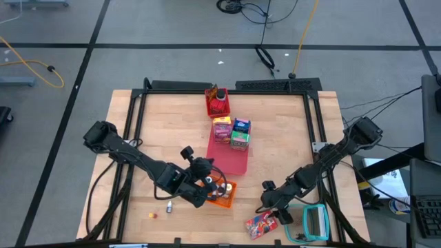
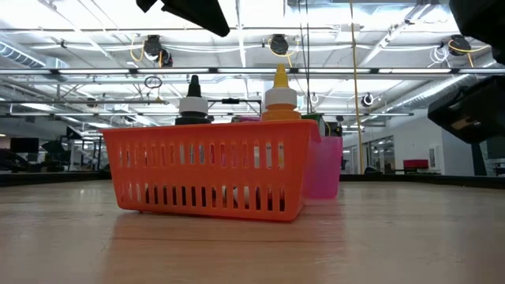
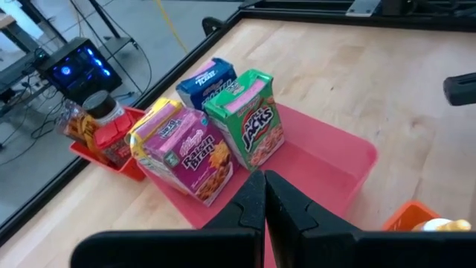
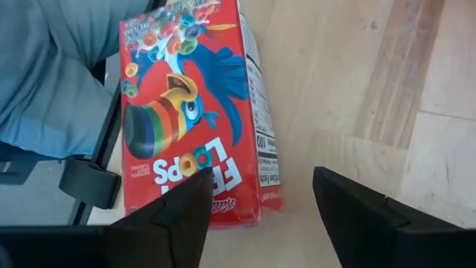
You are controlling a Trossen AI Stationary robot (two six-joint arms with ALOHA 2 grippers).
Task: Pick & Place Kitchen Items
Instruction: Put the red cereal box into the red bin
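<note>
Two tools work the worktop: the right tool, released, hovers over the Froot Loops box; the left tool is clenched empty.

place: lab hall | cues: ceiling pipes, grey floor, cables, wooden table

2 black arms w/ chunky jointed links, black cables trailing off both bases. Left gripper & right gripper: matte black, wedge-shaped fingers.
</note>
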